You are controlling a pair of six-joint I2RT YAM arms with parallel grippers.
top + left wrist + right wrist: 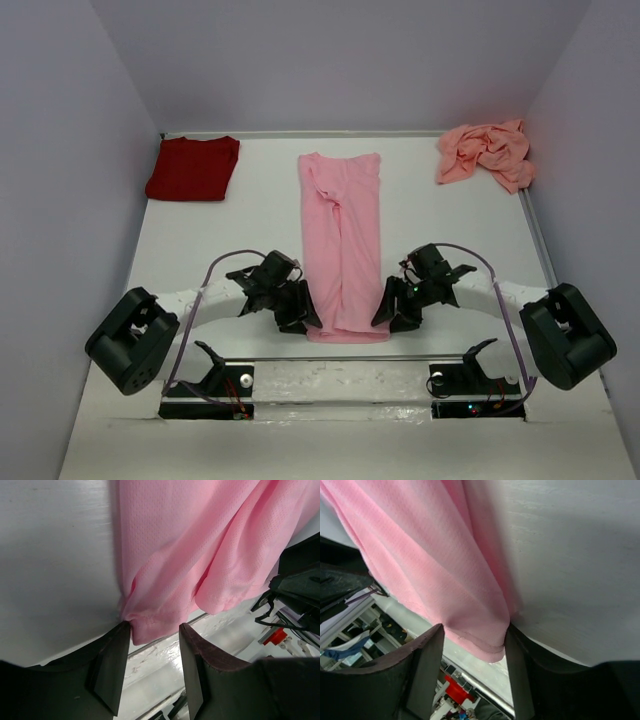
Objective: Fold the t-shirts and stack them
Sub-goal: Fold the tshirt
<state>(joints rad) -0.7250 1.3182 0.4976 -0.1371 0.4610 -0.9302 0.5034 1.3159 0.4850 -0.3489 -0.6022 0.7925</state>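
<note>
The light pink t-shirt lies in a long narrow strip down the middle of the table. My left gripper is at its near left corner and my right gripper at its near right corner. In the left wrist view the left gripper is open, one finger touching the pink t-shirt's hem. In the right wrist view the right gripper stands open astride the t-shirt's hem corner, not pinching it. The dark red t-shirt lies folded at the back left. The salmon-pink t-shirt is crumpled at the back right.
Lilac walls close the table at the left, back and right. A shiny rail runs along the near edge between the two arm bases. Both arms' elbows jut out sideways.
</note>
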